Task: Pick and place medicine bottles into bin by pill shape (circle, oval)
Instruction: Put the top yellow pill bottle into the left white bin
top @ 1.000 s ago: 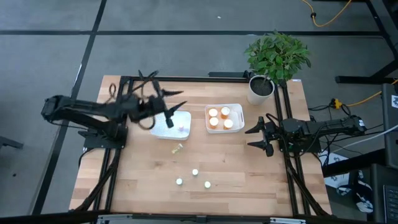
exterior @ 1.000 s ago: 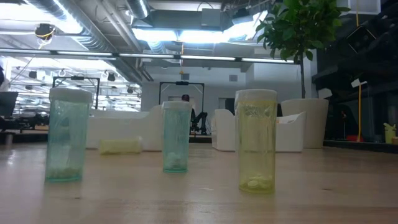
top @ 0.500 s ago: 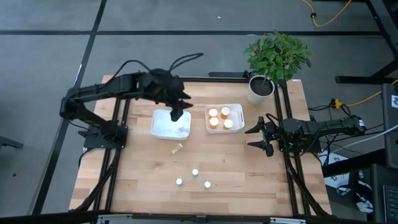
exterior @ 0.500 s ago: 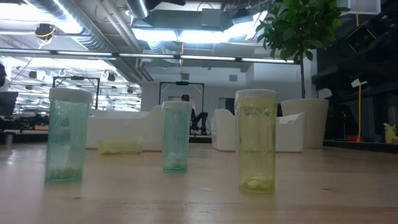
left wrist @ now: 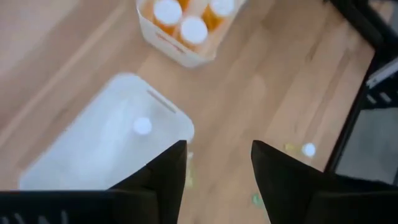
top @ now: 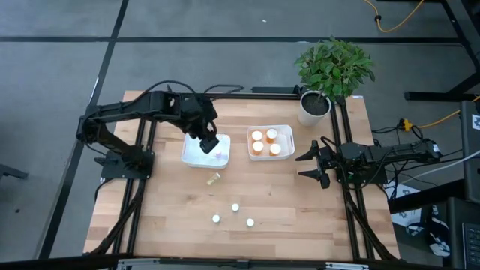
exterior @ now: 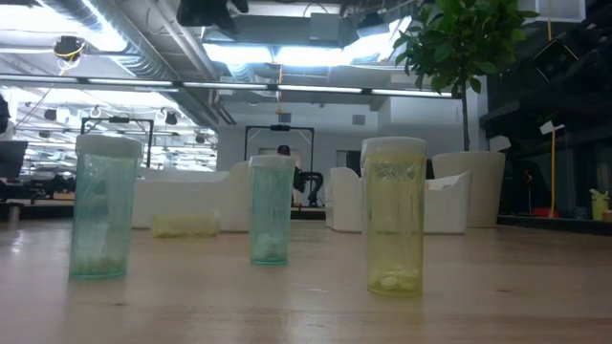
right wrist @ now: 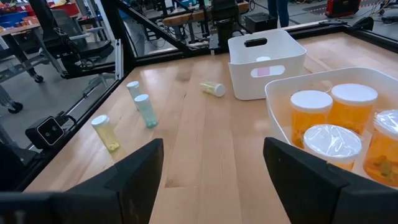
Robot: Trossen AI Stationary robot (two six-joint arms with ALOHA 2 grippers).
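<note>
I see my left end effector [top: 209, 142] half open and empty above the white bin [top: 196, 156]. The remaining bottles [exterior: 393, 217] (light, stiff, probably slippery) I would grip mid-body.

Two bins sit side by side mid-table: the left bin [top: 204, 152] holds one bottle [left wrist: 142, 126], the right bin [top: 271, 142] four [top: 266, 141]. Three upright bottles [top: 234, 216] stand nearer the front edge, a toppled bottle [top: 214, 178] between.
</note>
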